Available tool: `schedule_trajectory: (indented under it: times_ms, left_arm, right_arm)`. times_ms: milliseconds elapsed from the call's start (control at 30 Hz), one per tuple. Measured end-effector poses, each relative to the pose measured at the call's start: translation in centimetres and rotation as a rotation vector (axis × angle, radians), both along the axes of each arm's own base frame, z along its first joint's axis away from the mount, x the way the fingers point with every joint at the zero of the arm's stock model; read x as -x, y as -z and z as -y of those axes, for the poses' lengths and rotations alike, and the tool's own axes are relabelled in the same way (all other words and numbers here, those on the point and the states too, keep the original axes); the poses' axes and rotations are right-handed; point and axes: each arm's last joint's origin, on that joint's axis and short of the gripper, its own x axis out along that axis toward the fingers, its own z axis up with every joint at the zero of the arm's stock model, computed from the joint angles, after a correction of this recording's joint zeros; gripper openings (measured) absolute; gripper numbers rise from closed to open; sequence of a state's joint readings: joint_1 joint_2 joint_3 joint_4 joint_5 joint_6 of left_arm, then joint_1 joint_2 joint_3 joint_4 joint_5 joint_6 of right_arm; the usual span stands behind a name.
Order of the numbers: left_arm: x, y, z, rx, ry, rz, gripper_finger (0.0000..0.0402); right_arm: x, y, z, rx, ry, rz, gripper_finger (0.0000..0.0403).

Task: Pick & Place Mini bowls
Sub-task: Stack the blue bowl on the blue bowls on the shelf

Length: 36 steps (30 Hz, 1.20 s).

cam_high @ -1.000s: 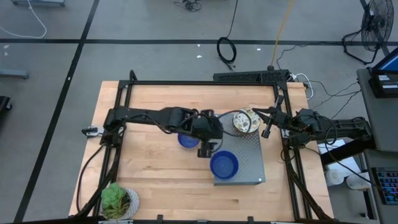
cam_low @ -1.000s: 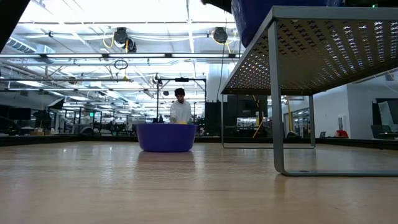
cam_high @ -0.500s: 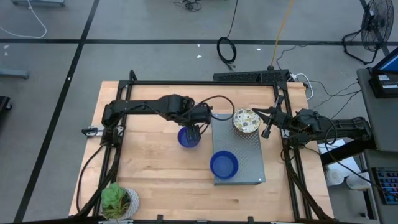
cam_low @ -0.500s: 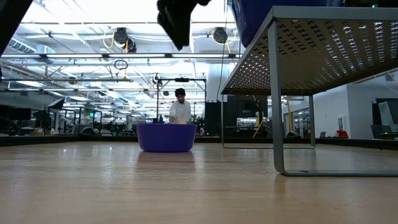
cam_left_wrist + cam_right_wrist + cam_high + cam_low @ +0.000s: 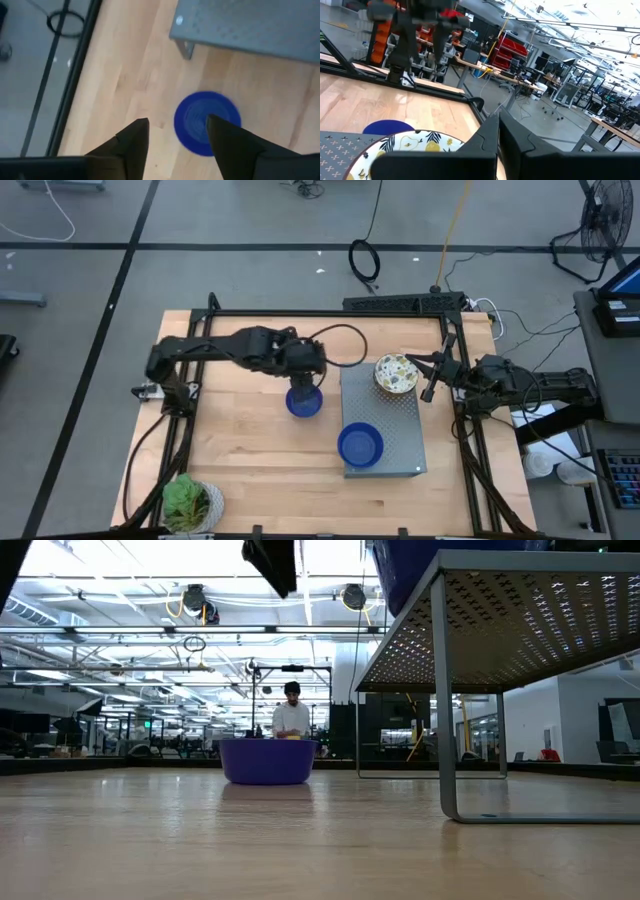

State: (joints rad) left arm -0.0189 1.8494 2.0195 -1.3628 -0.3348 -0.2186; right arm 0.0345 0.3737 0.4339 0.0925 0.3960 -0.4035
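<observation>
Wooden table (image 5: pixel 250 450) underfoot, pale planks running wide in the low view. Nearest the front edge, a leafy green plant in a white pot (image 5: pixel 190 502), off at the left corner and well apart from everything else. Further in, a grey perforated metal stand (image 5: pixel 395 435) on the right half of the table, carrying a blue mini bowl (image 5: pixel 360 445) at its front end and a floral mini bowl (image 5: pixel 396 374) at its back end. Same stand looming at the right of the low view, thin legs planted on the wood.

On the bare wood just left of the stand, a second blue bowl (image 5: pixel 304 401), sitting upright, rim up. Left gripper (image 5: pixel 308 376) poised above it, just to its far side, fingers (image 5: pixel 135 142) spread with a clear gap and nothing between them. From the wrist, blue bowl plainly beneath, partly behind one finger, not touched. In the low view, only a dark tip of that gripper up at the top, well clear of the bowl.

Right gripper (image 5: pixel 432 376) parked at the stand's back right corner, just beside the floral bowl, fingers pressed together, holding nothing.

Beyond the table, far back in the bright room, a person standing behind the blue bowl.
</observation>
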Motion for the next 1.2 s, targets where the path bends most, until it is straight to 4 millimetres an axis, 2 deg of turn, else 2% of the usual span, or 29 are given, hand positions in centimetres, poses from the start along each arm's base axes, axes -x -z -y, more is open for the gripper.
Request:
schedule_trajectory:
  times_ms: [200, 467, 567, 800, 1200]
  left_arm:
    - [3.3, -0.5, 0.8, 0.003, 0.032, 0.161, 0.0168]
    - [7.8, 1.4, 0.6, 0.044, -0.031, 0.39, 0.0159]
    - [8.8, 2.3, 0.6, 0.049, -0.03, 0.498, 0.0159]
    - [10.5, 4.7, 0.5, 0.049, -0.019, 0.621, 0.0159]
    - [13.5, 8.4, -0.7, 0.054, -0.084, 0.729, 0.0159]
  right_arm:
    - [0.0, 0.0, 0.0, -0.003, -0.002, 0.001, 0.0]
    - [0.0, 0.0, 0.0, -0.005, -0.004, 0.002, 0.0]
    - [0.0, 0.2, 0.0, -0.005, -0.004, -0.001, 0.0]
    - [-0.3, 1.7, 0.0, 0.001, -0.002, -0.044, 0.0]
    - [0.3, 0.8, 0.0, -0.123, -0.031, 0.099, 0.0]
